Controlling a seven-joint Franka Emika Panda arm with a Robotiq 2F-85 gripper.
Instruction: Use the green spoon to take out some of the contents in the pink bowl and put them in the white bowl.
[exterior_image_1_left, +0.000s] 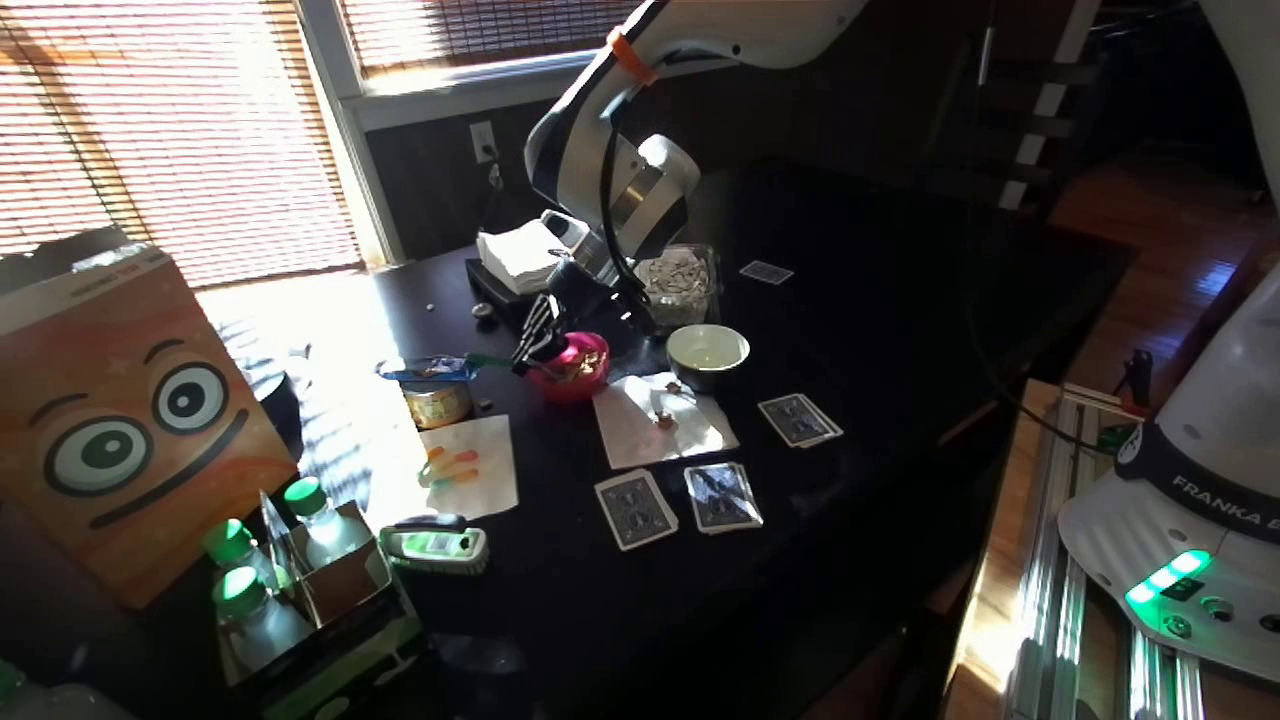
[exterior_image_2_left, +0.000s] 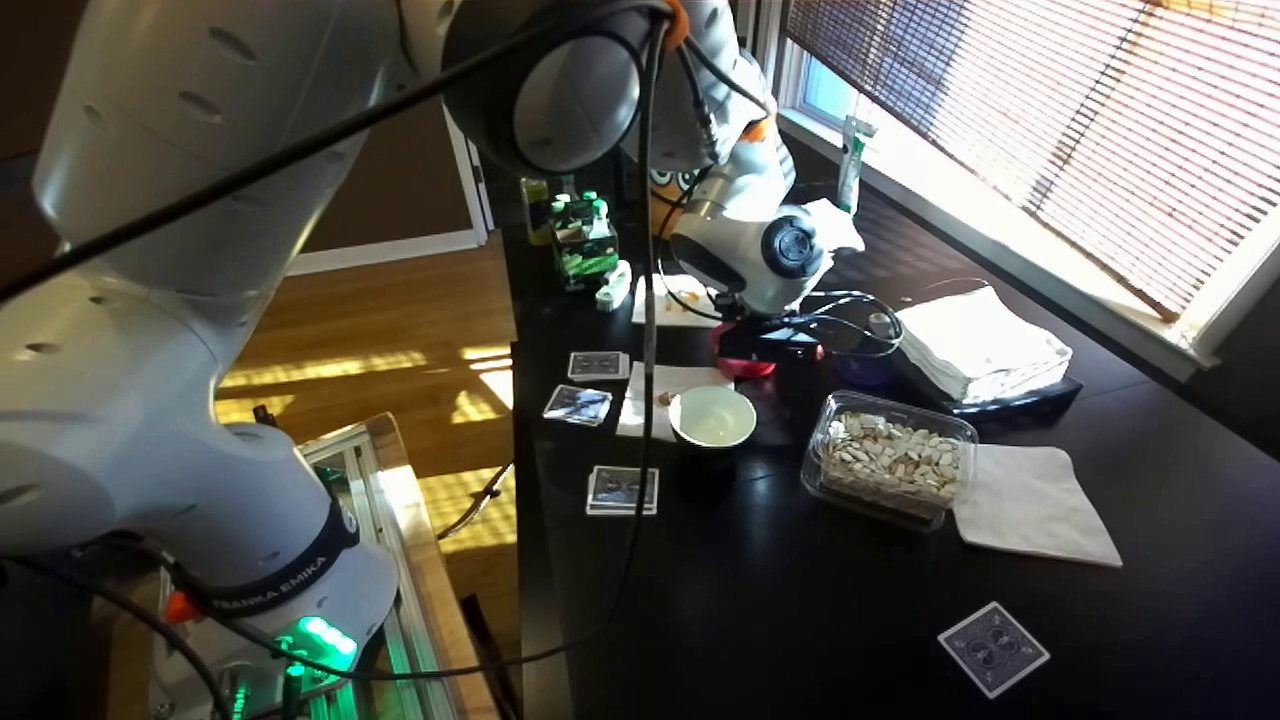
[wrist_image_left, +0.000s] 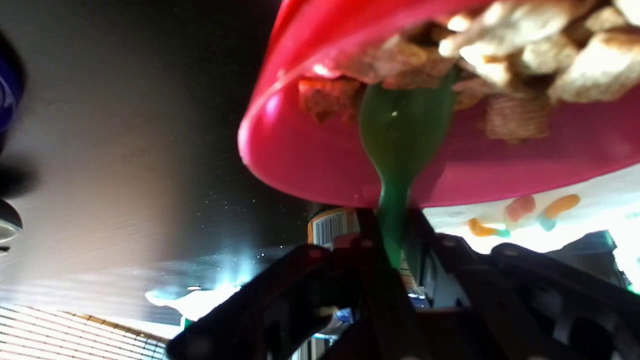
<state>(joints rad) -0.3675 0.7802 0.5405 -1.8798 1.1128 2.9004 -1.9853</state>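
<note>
My gripper (wrist_image_left: 394, 220) is shut on the handle of the green spoon (wrist_image_left: 400, 130). The spoon's head is inside the pink bowl (wrist_image_left: 310, 167), its tip partly covered by brown and tan chunks (wrist_image_left: 517, 117). The spoon's handle end sticks out behind the fingers in an exterior view (exterior_image_1_left: 490, 360). The pink bowl (exterior_image_1_left: 572, 388) stands on the dark table, with my gripper (exterior_image_1_left: 541, 345) over its edge; in an exterior view (exterior_image_2_left: 748, 368) the arm partly hides it. The white bowl (exterior_image_1_left: 708, 350) stands beside it, also seen in an exterior view (exterior_image_2_left: 712, 417); it is outside the wrist view.
A clear container of pale chips (exterior_image_2_left: 890, 460) and a napkin stack (exterior_image_2_left: 985, 345) stand near the bowls. A napkin with brown bits (exterior_image_1_left: 640, 440) lies before the white bowl. A can (exterior_image_1_left: 438, 407), a gummy-candy napkin (exterior_image_1_left: 490, 470), card piles (exterior_image_1_left: 636, 510) and a bottle carrier (exterior_image_1_left: 345, 590) are around.
</note>
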